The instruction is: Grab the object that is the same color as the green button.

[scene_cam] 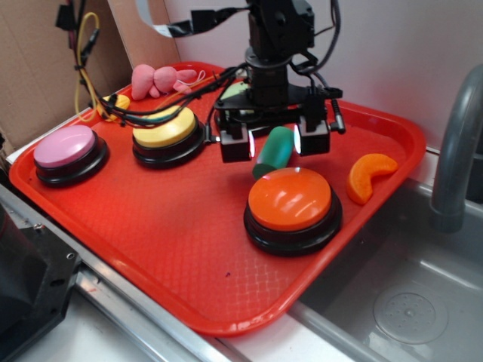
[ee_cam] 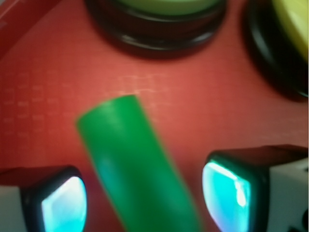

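Observation:
The dark green cylinder (scene_cam: 274, 153) lies tilted on the red tray (scene_cam: 151, 249), just behind the orange button. My gripper (scene_cam: 275, 142) is open and straddles it, one finger on each side. In the wrist view the cylinder (ee_cam: 130, 154) runs between the two glowing pads (ee_cam: 231, 191), with red tray showing in a gap on each side. The pale green button (ee_cam: 164, 6) on its black base sits just ahead of the cylinder. In the exterior view only a sliver of it (scene_cam: 236, 89) shows behind the arm.
An orange button (scene_cam: 290, 197), a yellow button (scene_cam: 164, 127) and a pink button (scene_cam: 65, 145) stand on the tray. An orange slice toy (scene_cam: 368, 175) lies at the right, and a pink toy (scene_cam: 158, 79) at the back. A sink (scene_cam: 407, 302) and faucet (scene_cam: 453, 151) are at the right.

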`<state>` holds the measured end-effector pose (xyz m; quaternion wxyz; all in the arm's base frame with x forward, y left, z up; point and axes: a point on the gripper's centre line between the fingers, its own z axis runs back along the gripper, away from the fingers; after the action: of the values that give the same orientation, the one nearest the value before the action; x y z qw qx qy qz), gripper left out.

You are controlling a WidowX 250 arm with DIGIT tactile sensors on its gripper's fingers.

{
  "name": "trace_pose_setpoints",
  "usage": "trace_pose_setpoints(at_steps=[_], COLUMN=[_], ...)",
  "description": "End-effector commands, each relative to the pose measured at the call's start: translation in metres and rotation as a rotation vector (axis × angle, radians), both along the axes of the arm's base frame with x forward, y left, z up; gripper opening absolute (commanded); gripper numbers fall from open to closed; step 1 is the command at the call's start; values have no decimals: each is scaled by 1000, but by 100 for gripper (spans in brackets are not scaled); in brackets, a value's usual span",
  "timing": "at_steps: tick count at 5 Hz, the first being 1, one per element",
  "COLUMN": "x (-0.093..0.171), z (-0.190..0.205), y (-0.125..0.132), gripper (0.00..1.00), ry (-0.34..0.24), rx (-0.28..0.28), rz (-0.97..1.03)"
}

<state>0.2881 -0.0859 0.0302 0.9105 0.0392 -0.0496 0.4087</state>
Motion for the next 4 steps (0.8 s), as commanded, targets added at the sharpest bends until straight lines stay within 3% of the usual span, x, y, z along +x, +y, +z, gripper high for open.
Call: trace_pose_setpoints(at_steps=[1, 2, 4], x=[19, 20, 11], z=[2, 2, 57], y=[11, 12, 27], gripper=[79, 0, 0], ry=[-29, -41, 62], rx=[-66, -97, -88], rz=[-27, -61, -408])
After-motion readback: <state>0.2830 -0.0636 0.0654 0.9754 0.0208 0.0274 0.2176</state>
